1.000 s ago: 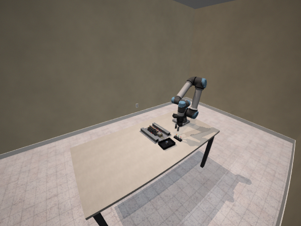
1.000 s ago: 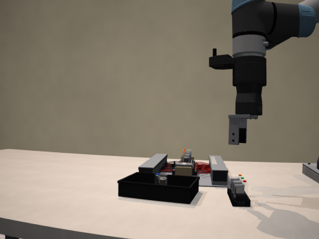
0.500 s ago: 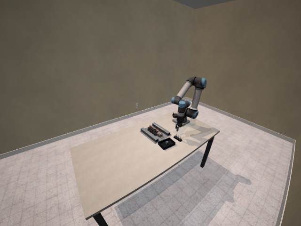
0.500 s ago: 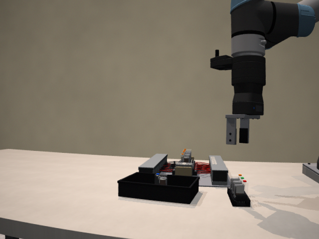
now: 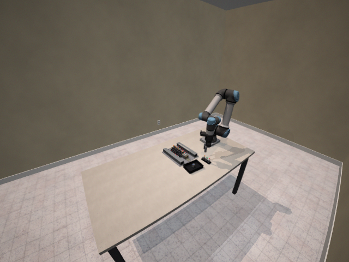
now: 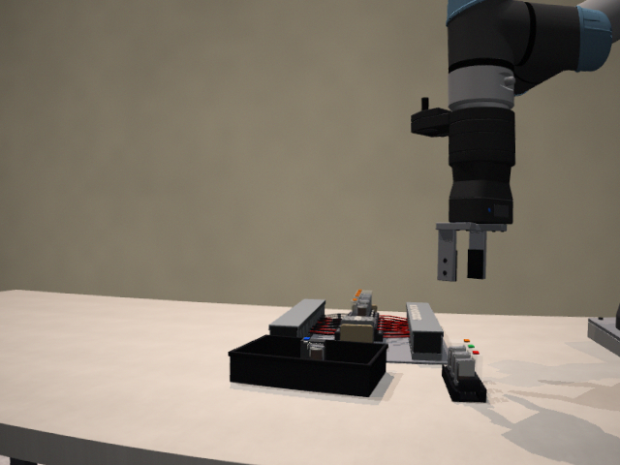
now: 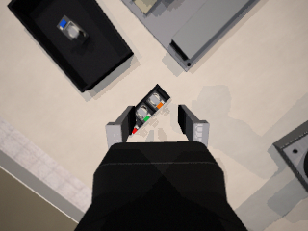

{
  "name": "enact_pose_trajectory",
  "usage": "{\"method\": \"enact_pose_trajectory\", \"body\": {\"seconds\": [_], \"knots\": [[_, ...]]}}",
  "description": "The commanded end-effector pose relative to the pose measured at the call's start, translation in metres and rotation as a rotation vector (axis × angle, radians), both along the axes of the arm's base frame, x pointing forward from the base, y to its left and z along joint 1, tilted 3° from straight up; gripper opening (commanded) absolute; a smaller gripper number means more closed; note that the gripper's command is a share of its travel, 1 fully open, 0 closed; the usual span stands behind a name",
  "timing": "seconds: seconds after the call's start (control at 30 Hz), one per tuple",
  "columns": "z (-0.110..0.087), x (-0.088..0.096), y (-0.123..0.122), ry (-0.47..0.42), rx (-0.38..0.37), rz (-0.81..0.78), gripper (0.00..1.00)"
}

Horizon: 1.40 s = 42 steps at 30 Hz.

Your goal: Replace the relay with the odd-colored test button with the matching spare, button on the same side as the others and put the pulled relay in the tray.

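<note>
In the exterior view, going left to right, the black tray is sitting on the desk, below the hand and off to its left, with the blue-button relay lying inside it; that is presumably the pulled one. Next, the relay row is standing between two grey ducts, lower than the hand and left of it, its visible buttons showing orange, so the orange spare looks like the match. The hand is hanging in the air with its fingers spread wide, released and grasping nothing. Almost under it, the spare rack is holding three spares: the orange-button spare at one end, the green-button spare in the middle, the red-button spare at the other end. The step in hand is probably lining up on the orange one. The rack is running slantwise between the fingers in the wrist view, so the wrist wants turning until the pads face that relay's sides squarely; then centre, descend straight, keep clear of green, squeeze evenly and lift vertically, avoiding tilt.
</note>
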State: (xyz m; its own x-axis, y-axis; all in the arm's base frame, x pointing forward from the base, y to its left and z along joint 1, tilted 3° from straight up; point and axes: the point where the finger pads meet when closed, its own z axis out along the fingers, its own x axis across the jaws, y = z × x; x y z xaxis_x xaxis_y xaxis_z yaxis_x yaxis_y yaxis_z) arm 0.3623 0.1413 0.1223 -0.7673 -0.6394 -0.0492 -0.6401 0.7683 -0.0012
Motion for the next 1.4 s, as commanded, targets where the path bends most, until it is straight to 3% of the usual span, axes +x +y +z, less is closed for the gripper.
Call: {"method": "enact_pose_trajectory", "body": {"seconds": [0.0, 0.2, 0.37, 0.77, 0.93, 1.37], "knots": [[0.0004, 0.0003, 0.0, -0.001, 0.0, -0.014, 1.0], [0.0004, 0.0003, 0.0, -0.001, 0.0, -0.014, 1.0], [0.0004, 0.0003, 0.0001, 0.006, 0.009, -0.243, 1.0], [0.0004, 0.0003, 0.0001, 0.006, 0.009, -0.243, 1.0], [0.0004, 0.0003, 0.0001, 0.013, 0.018, -0.469, 1.0], [0.0004, 0.0003, 0.0001, 0.014, 0.02, -0.512, 1.0]]}}
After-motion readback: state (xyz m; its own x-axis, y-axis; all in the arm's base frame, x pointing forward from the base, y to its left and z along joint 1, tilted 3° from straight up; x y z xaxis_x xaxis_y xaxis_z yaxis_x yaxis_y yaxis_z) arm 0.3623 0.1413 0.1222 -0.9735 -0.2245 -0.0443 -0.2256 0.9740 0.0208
